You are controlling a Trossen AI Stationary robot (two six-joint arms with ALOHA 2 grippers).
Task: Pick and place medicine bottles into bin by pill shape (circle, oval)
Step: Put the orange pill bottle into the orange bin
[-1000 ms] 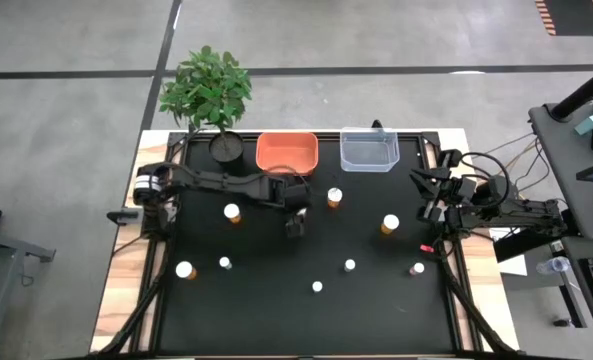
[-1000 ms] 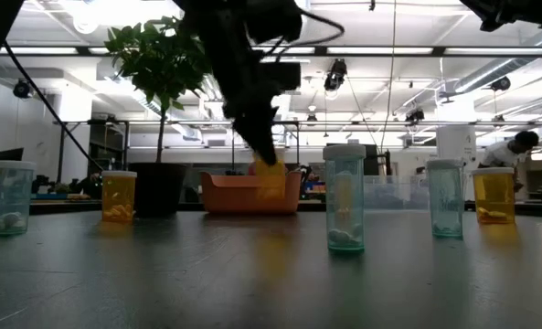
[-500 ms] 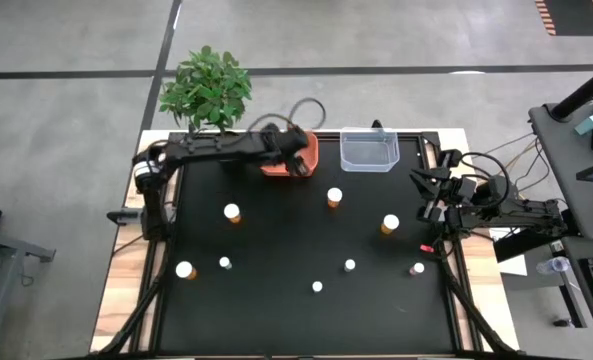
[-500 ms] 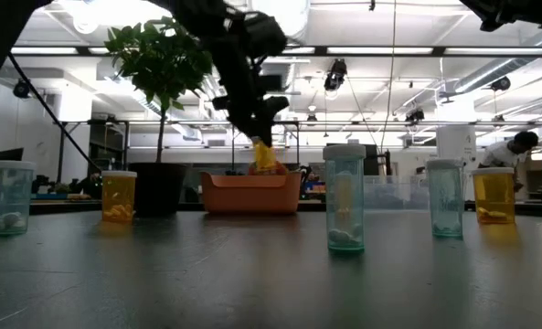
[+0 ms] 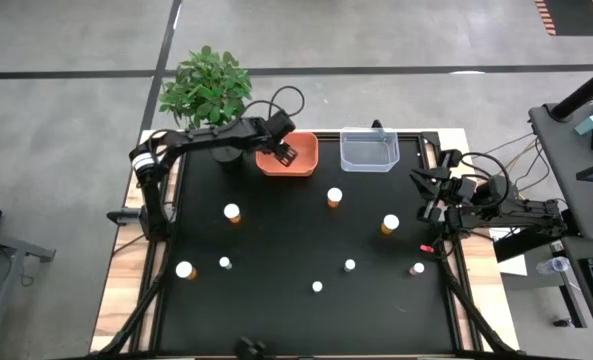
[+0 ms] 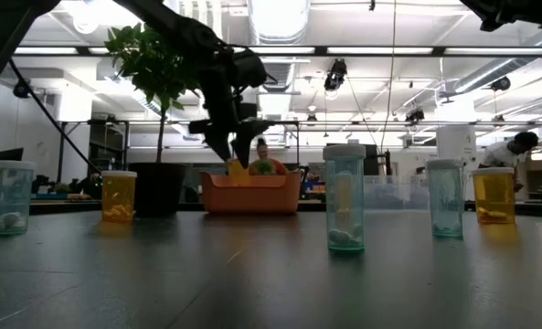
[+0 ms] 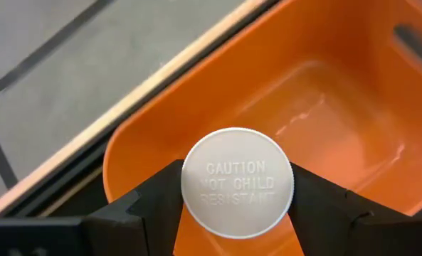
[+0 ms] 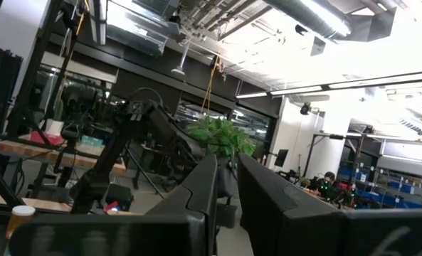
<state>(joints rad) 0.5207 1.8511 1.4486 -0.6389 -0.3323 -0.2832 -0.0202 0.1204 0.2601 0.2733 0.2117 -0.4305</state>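
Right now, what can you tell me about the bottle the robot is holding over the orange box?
The amber bottle with the round white cap is clamped between the jaws of the left gripper, one dark finger on each side. Its cap faces the wrist camera and reads "CAUTION NOT CHILD RESISTANT" in raised letters. It hangs over the near-left corner of the orange plastic bin, which looks empty below it. From the low view only a bit of its yellow-amber body shows just above the bin's rim.

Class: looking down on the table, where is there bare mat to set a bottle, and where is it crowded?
Free: the mat's near strip below the lowest bottle, and the middle between the amber bottles at left and centre. Crowded: the far edge, with plant, orange bin, clear bin, and the left hand holding a bottle above the orange bin.
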